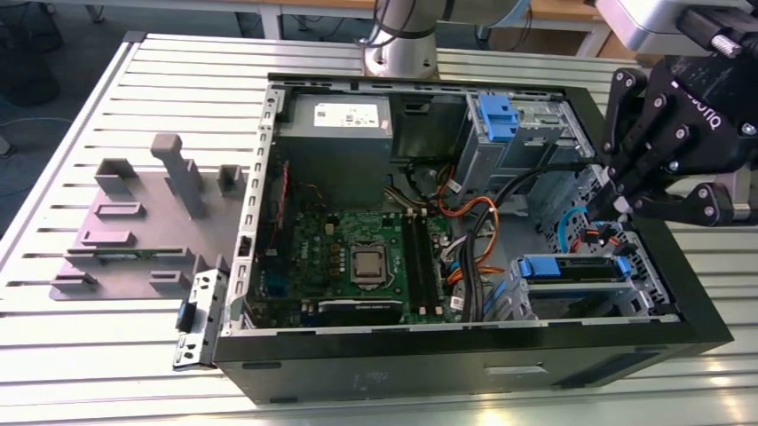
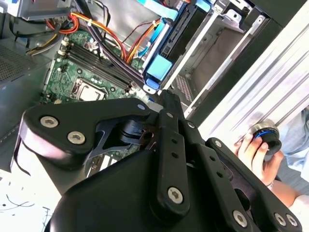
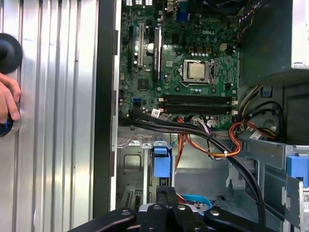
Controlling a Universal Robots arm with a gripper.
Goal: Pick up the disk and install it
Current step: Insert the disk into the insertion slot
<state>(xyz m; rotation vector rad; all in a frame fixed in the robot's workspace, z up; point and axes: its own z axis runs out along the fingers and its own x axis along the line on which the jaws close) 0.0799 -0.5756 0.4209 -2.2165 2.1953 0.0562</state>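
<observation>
Above the open case (image 1: 296, 346), the claw (image 1: 616, 209), fingers pressed together, hangs near cables (image 1: 474, 222) beside the seated disk (image 1: 569, 268).

1. I work in a robotics lab or test workshop, not a home or office.
2. Under me lies a slotted aluminium table (image 1: 95, 355) of ribbed metal profiles, filling the exterior view.
3. An opened desktop computer case (image 1: 474, 364) sits on it at centre frame, its motherboard (image 1: 355, 257) and cables bare.
4. A grey fixture plate (image 1: 130, 240) with upright holders stands at the exterior view's left.
5. My arm's base column (image 1: 400, 40) is mounted at top centre.
6. A person's hand (image 2: 256, 157) grips a round black device at lower right of the second wrist view.
</observation>
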